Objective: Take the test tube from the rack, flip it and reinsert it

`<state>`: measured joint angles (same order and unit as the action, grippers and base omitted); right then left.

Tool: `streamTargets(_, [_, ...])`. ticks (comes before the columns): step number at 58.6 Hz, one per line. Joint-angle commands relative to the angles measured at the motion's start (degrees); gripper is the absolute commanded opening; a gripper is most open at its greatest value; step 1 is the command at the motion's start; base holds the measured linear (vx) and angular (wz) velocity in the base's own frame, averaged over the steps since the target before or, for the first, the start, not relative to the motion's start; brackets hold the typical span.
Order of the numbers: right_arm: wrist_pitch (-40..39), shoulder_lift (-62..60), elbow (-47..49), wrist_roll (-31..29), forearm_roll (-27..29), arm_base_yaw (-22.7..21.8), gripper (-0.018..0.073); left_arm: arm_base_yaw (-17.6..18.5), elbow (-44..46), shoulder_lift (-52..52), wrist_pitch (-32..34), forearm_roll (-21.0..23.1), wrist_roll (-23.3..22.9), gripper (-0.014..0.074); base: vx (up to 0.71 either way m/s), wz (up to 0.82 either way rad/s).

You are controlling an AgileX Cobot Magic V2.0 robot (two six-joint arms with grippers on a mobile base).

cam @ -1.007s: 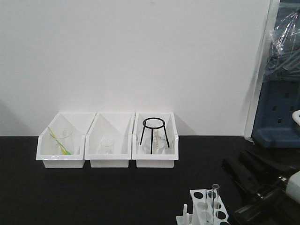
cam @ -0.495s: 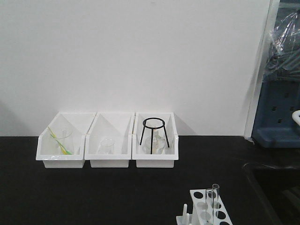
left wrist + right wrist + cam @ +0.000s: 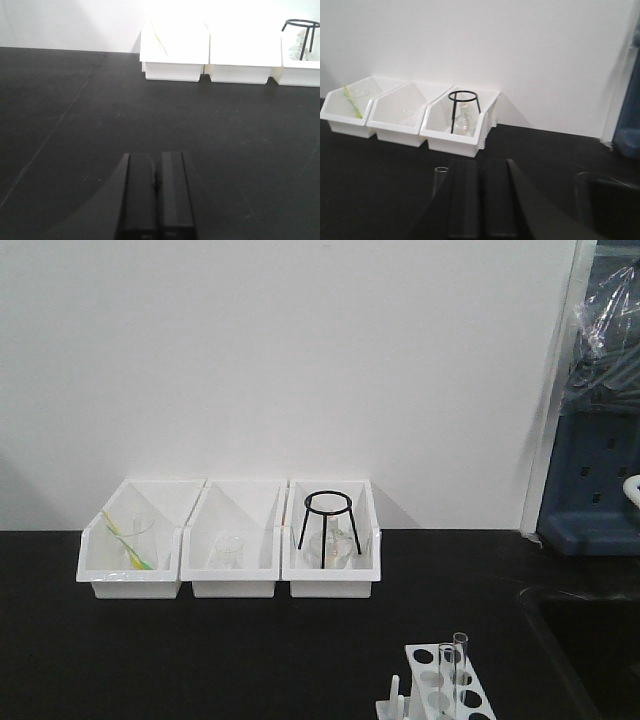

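A: Front view, where's your tube?

B: The test tube stands upright in the rack, bottom right. Neither arm shows there.

A: Left wrist view?

B: Your left gripper is closed on nothing, level over bare black table; no rack.

A: Right wrist view?

B: Your right gripper is closed and empty; a tube's rim peeks just left of it. Likely the nearer arm.
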<state>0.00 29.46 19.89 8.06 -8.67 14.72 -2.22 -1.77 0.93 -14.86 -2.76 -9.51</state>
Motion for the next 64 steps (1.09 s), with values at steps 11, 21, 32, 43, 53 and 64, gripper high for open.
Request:
streamTargets(11, [-4.03,-20.27,-15.29,-4.63,6.34,-15.78,-0.0012,0.24,-0.12,0.63,4.56,0.26,-0.02,-0.0006,0.0,0.0])
streamTargets(21, [0.0,-31.16,-21.57,-5.47,5.83,-16.4,-0.0012,0.24,-0.12,0.63,4.56,0.26,-0.02,-0.0006,0.0,0.0])
streamTargets(32, [0.54,-30.67,-21.69,-5.53,5.74,-16.17,-0.0012,0.24,-0.12,0.57,4.54,0.26,-0.02,-0.0006,0.0,0.0])
streamTargets(43, [0.71,-30.69,-21.69,-5.53,5.64,-16.17,-0.0012,0.24,-0.12,0.57,4.54,0.26,-0.02,-0.0006,0.0,0.0])
streamTargets(53, [0.71,-30.69,-21.69,-5.53,5.64,-16.17,-0.0012,0.24,-0.12,0.57,4.54,0.26,-0.02,-0.0006,0.0,0.0])
streamTargets(64, [0.71,-30.69,-21.69,-5.53,5.64,-16.17,-0.0012,0.24,-0.12,0.57,4.54,0.26,-0.02,-0.0006,0.0,0.0])
